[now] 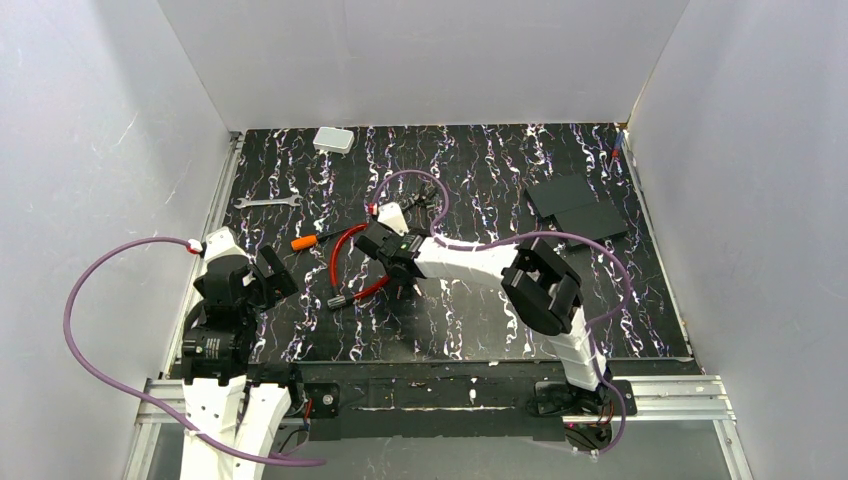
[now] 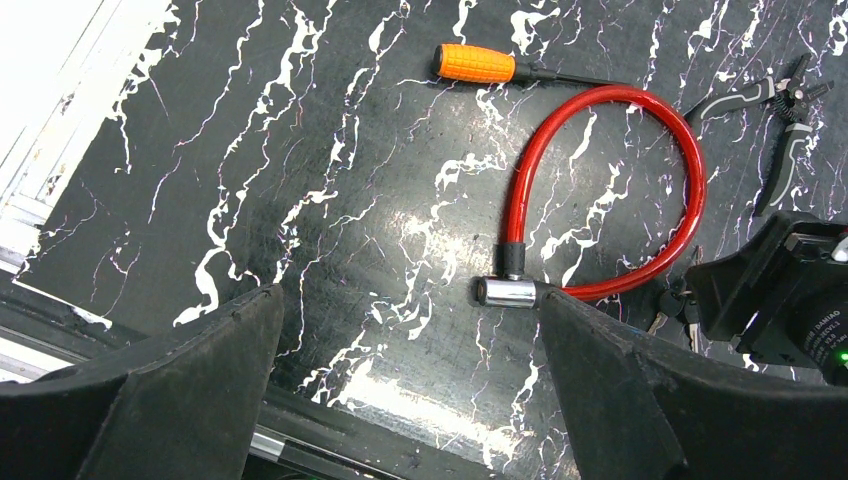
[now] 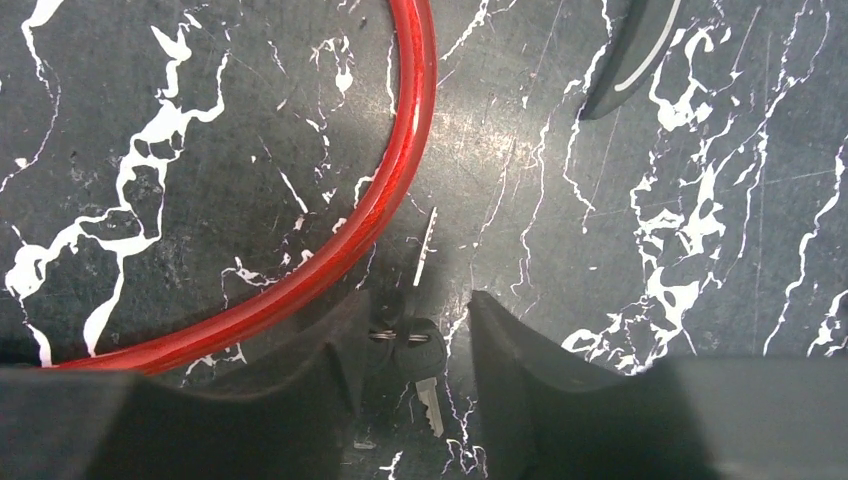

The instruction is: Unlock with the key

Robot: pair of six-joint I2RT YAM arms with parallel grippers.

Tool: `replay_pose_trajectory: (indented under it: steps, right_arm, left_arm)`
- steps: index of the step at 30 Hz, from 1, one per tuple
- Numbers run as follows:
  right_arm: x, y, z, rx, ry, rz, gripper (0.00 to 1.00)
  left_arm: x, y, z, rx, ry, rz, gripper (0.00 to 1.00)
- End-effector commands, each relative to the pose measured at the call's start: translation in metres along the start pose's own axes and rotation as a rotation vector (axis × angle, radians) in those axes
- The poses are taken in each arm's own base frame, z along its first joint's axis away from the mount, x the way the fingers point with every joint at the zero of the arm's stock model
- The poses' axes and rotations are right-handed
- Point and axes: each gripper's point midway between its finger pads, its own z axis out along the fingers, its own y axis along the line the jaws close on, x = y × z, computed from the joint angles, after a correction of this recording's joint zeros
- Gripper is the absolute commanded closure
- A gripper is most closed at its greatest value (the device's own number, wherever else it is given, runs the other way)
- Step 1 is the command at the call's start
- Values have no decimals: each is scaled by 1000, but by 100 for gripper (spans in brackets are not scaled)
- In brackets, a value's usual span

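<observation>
The key (image 3: 421, 352) has a black head and a short metal blade and lies flat on the table, joined by a small ring to a second key (image 3: 426, 250). My right gripper (image 3: 418, 300) is open and low over the table, one finger on each side of the keys. I cannot tell whether it touches them. The red cable lock (image 3: 385, 215) curves just to their left. In the top view the right gripper (image 1: 385, 246) sits at the loop (image 1: 337, 255). My left gripper (image 2: 410, 295) is open and empty, near the lock's chrome cylinder (image 2: 505, 292).
An orange-handled screwdriver (image 1: 305, 241) lies by the top of the loop. Black-handled pliers (image 1: 420, 198) lie behind the right gripper. A wrench (image 1: 267, 202) lies at the left, a white box (image 1: 333, 139) at the back and black plates (image 1: 575, 208) at the right.
</observation>
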Motion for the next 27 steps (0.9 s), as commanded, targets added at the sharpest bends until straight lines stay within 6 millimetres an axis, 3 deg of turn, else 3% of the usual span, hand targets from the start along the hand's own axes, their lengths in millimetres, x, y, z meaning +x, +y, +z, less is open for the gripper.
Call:
replay_pose_trajectory:
  steps: [1,11,19,27]
  right_arm:
    - [-10,3,4,27,-27,21,55]
    - [0,3,13,45,-5,13,61]
    - [3,4,13,39,4,15,99]
    - [-18,-6,-14,10,-61,19,99]
  left_arm:
    - [0,2,1,-8,-5,9,1]
    - [-1,2,0,-7,-13,5,1]
    - [0,2,0,-8,-12,7,1]
    - [0,2,0,-8,-11,7,1]
